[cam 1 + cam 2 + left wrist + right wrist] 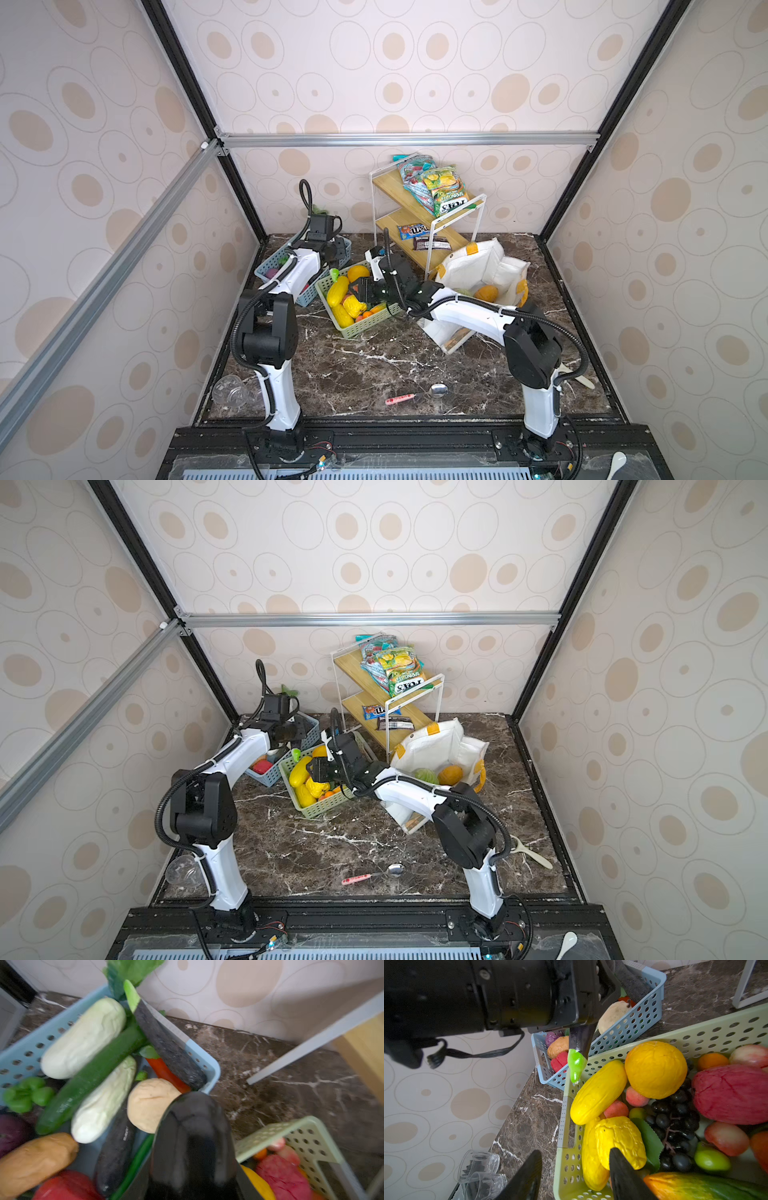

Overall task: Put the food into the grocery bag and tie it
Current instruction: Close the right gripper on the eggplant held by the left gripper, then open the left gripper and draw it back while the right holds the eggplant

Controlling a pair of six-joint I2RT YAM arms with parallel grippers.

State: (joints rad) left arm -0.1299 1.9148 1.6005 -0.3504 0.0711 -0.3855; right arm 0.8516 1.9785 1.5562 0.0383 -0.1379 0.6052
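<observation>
A: Loading step noted: eggplant (579, 1047) is pinched in left gripper (588, 1020), held near green basket (695, 1032) corner.
B: Fingers (623, 1178) of right gripper (575, 1176) are spread, empty. Rightward, grocery bag (469, 266) lies open; carry across is called for.

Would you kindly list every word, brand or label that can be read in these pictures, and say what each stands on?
"FOX'S", upside down, on the yellow-green snack bag on the shelf, top board.
"m", white letters on the blue candy packet, lower board.
Too blurred to read: the dark bar wrapper, the pink spoon handle, the red-and-teal snack bag.
</observation>
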